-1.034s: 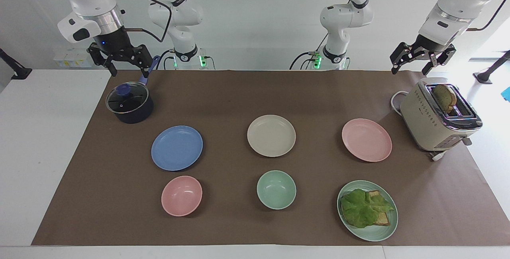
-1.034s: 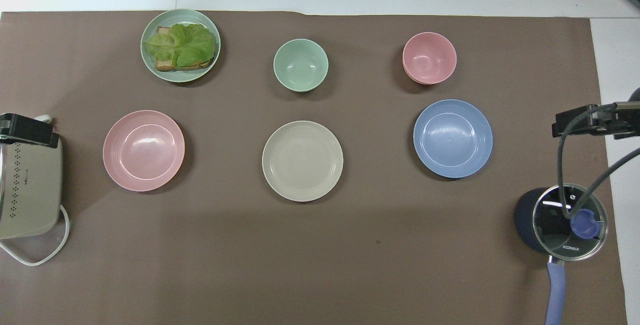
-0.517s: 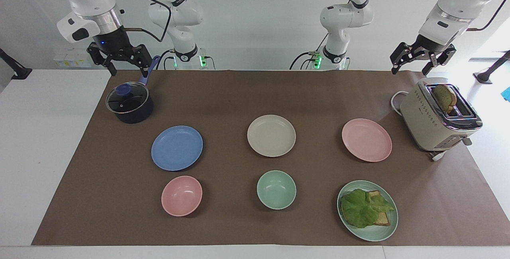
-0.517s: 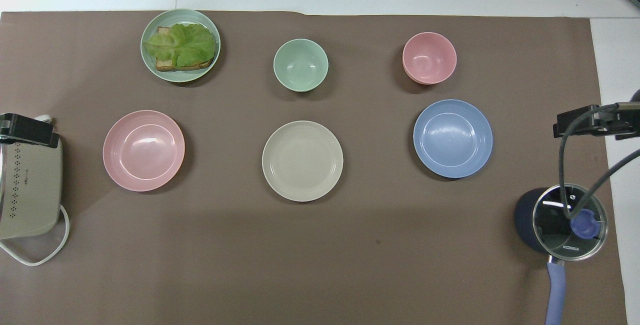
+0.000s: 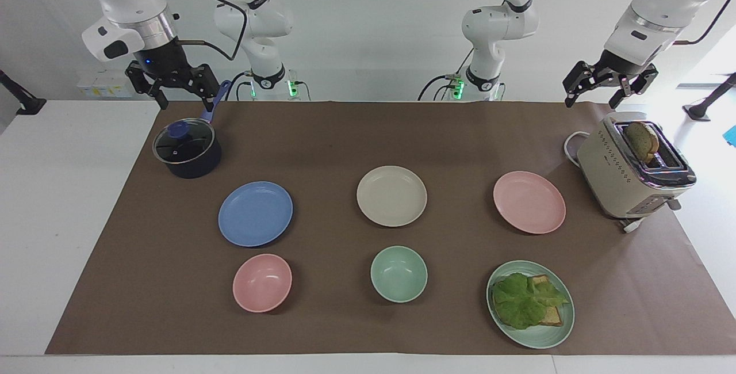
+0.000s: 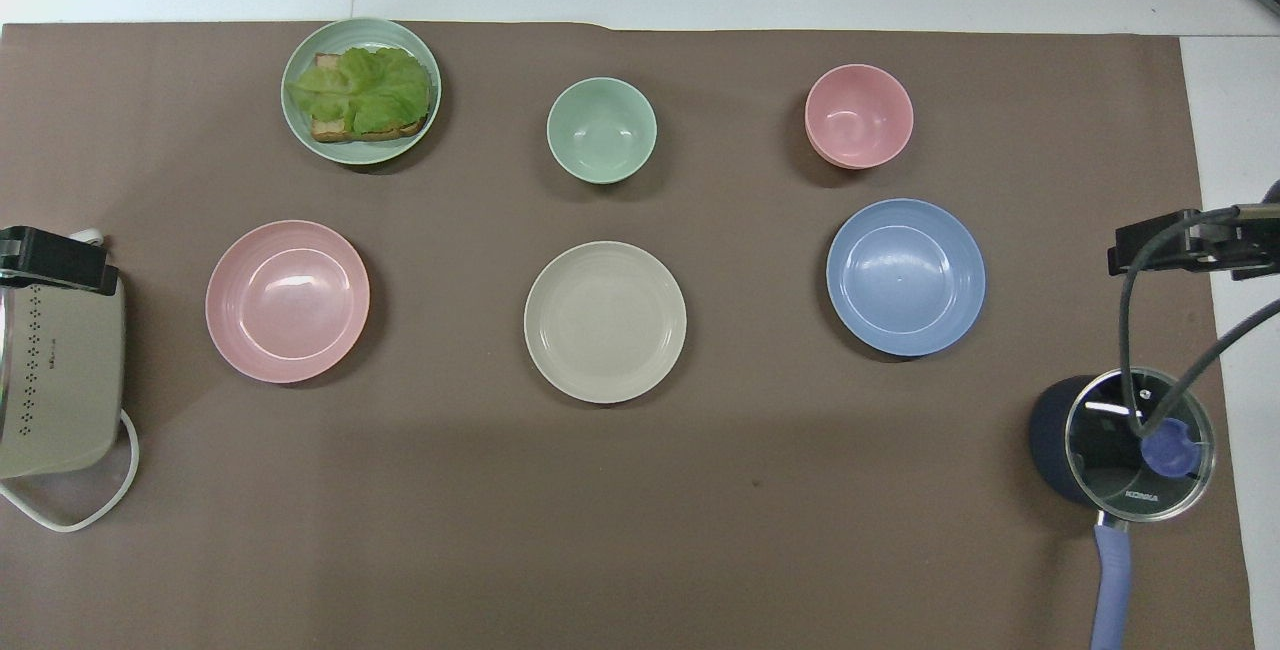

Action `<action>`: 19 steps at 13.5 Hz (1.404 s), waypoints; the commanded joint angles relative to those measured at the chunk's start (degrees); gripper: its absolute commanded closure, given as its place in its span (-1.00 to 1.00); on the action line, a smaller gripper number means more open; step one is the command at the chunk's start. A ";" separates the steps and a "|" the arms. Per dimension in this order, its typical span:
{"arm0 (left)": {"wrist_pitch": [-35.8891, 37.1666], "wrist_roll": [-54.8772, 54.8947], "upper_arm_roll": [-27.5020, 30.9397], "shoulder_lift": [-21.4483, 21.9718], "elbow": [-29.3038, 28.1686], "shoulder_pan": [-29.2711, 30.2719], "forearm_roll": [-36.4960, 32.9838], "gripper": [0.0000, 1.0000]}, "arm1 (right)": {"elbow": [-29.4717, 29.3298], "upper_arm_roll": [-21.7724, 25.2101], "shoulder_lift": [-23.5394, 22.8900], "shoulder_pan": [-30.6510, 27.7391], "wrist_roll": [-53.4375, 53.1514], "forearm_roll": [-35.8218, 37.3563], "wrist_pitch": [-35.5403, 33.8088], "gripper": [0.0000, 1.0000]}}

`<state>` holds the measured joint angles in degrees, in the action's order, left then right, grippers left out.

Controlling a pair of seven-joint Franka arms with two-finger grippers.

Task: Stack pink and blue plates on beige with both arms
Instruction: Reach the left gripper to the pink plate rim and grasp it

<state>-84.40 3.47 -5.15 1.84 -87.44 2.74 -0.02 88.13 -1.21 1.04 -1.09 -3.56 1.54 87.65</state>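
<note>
Three equal plates lie in a row on the brown mat. The beige plate (image 5: 391,195) (image 6: 605,321) is in the middle. The blue plate (image 5: 255,213) (image 6: 905,276) lies toward the right arm's end, the pink plate (image 5: 529,202) (image 6: 287,301) toward the left arm's end. All three are bare and apart from each other. My right gripper (image 5: 185,103) (image 6: 1185,242) hangs open and empty in the air above the pot. My left gripper (image 5: 592,101) (image 6: 55,260) hangs open and empty above the toaster.
A dark pot with a glass lid (image 5: 187,148) stands at the right arm's end, and a cream toaster (image 5: 632,170) holding a bread slice at the left arm's end. Farther from the robots sit a pink bowl (image 5: 262,282), a green bowl (image 5: 398,274) and a green plate (image 5: 560,331) with lettuce on toast.
Both grippers have stayed still and open. The plates have not moved.
</note>
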 commanded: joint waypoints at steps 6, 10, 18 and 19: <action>-1.73 0.40 0.05 0.80 -2.63 3.04 -0.15 -1.00 | 1.16 -0.19 1.15 -0.49 0.93 0.13 0.24 -1.00; -18.14 0.49 0.05 1.15 -19.67 3.94 0.99 -1.00 | 1.16 -0.02 1.15 -0.58 0.93 0.13 0.24 -1.00; -38.18 0.40 0.32 -7.72 -35.58 6.75 0.90 -1.00 | 1.16 -0.02 1.15 -0.49 0.93 0.13 0.24 -1.00; -40.65 0.14 0.32 -8.07 -37.17 7.54 0.90 -1.00 | 1.16 -0.02 1.15 -0.58 0.84 0.13 0.24 -1.00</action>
<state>-120.35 3.43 -4.60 -7.01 -120.42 8.51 0.27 88.13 -1.04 1.05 -1.11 -3.56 1.54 87.65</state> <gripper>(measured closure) 0.000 0.000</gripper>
